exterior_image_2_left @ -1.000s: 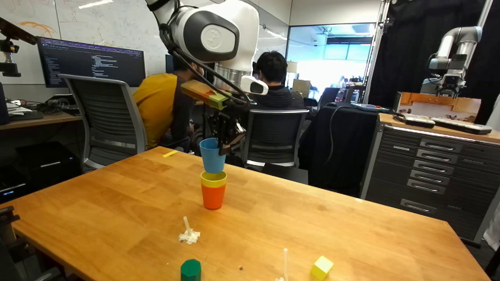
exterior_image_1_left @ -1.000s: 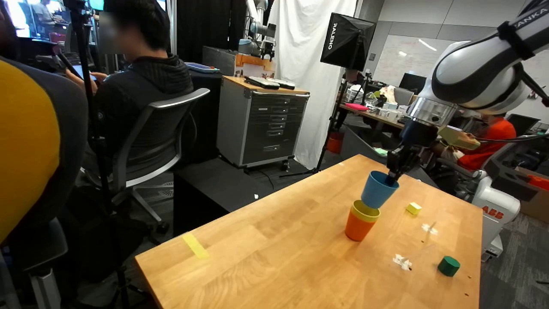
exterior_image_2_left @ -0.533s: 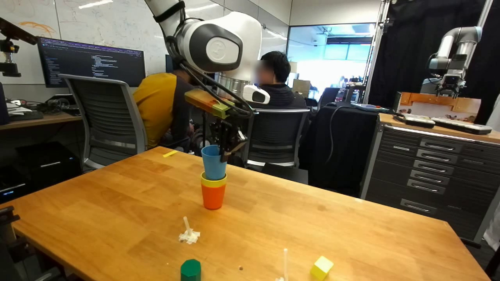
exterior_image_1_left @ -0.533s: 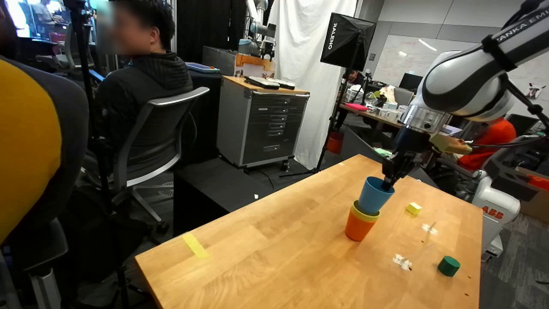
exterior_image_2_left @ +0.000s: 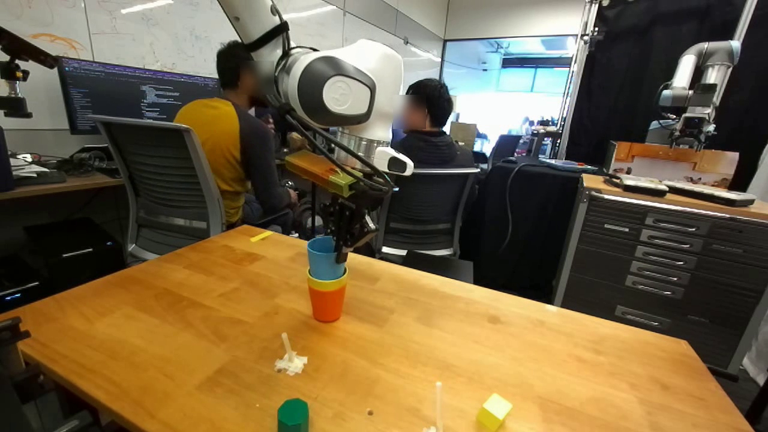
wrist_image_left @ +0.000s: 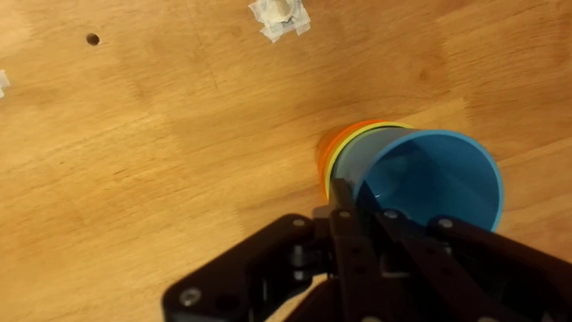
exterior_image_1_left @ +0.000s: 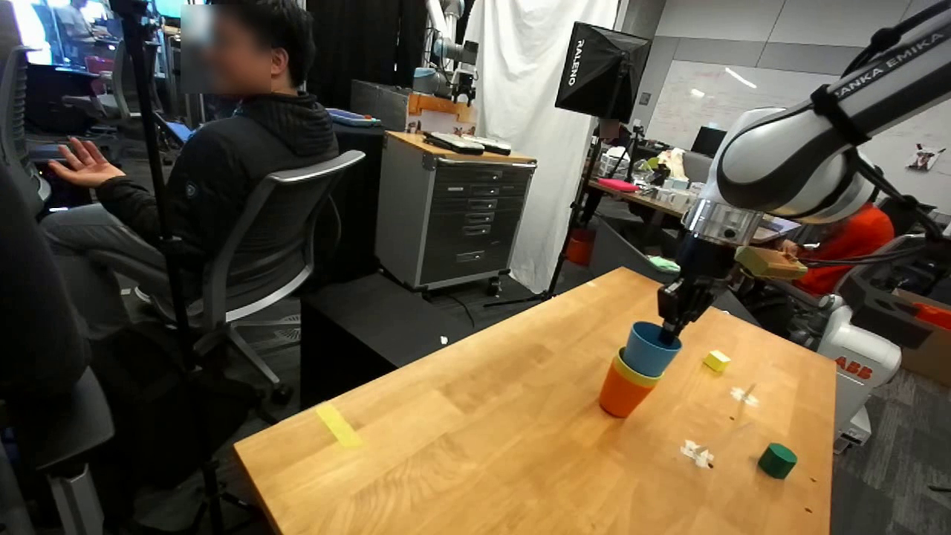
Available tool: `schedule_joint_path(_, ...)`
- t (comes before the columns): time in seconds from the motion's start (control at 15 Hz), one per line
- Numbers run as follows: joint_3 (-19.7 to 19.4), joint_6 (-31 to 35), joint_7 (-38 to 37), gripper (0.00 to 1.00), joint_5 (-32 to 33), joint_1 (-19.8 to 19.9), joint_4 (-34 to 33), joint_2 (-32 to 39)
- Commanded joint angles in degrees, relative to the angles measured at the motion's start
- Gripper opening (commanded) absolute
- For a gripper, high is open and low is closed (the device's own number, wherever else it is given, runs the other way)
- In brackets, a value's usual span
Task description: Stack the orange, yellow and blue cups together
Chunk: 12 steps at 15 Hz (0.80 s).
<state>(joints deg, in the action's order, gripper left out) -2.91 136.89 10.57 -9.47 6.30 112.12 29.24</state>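
On the wooden table (exterior_image_1_left: 483,401) stands the orange cup (exterior_image_2_left: 327,305), with the yellow cup (exterior_image_2_left: 327,285) nested inside so that mainly its rim band shows. The lower part of the blue cup (exterior_image_1_left: 648,360) is inside the yellow cup, its upper part sticking out above that rim. My gripper (wrist_image_left: 354,190) is shut on the blue cup's wall, one finger inside the cup and one outside. The wrist view shows the blue cup's open mouth leaning to one side of the yellow and orange rims. The blue cup's base is hidden.
A dark green block (exterior_image_2_left: 293,415) and a yellow block (exterior_image_2_left: 495,411) lie on the table. Thin pegs rise from white tape, one peg (exterior_image_2_left: 288,346) being nearest the cups. Yellow tape (exterior_image_1_left: 339,425) lies near the table's edge. People sit beyond the table.
The arm has come down, and the blue cup has sunk from just above the yellow cup's mouth to partly inside it. My grip on it stays shut.
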Motion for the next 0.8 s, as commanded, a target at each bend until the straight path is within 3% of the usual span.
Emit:
schedule_joint_path(0.0, 0.6, -2.6, -1.5, 0.05, 1.5, 0.5, -2.8, 1.5)
schedule_joint_path(0.2, 0.6, -2.9, -1.8, 0.12, 1.5, 0.5, -3.3, 2.1)
schedule_joint_path(0.27, 0.6, -3.0, -1.8, 0.23, 1.4, 0.5, -3.5, 2.3)
schedule_joint_path(0.33, 0.6, -3.0, -1.9, 0.26, 1.5, 0.5, -3.6, 2.4)
schedule_joint_path(0.53, 0.5, -2.9, -2.6, 0.56, 1.5, 0.3, -4.1, 2.8)
schedule_joint_path(0.73, 0.5, -2.7, -2.7, 0.65, 1.5, 0.3, -4.1, 2.5)
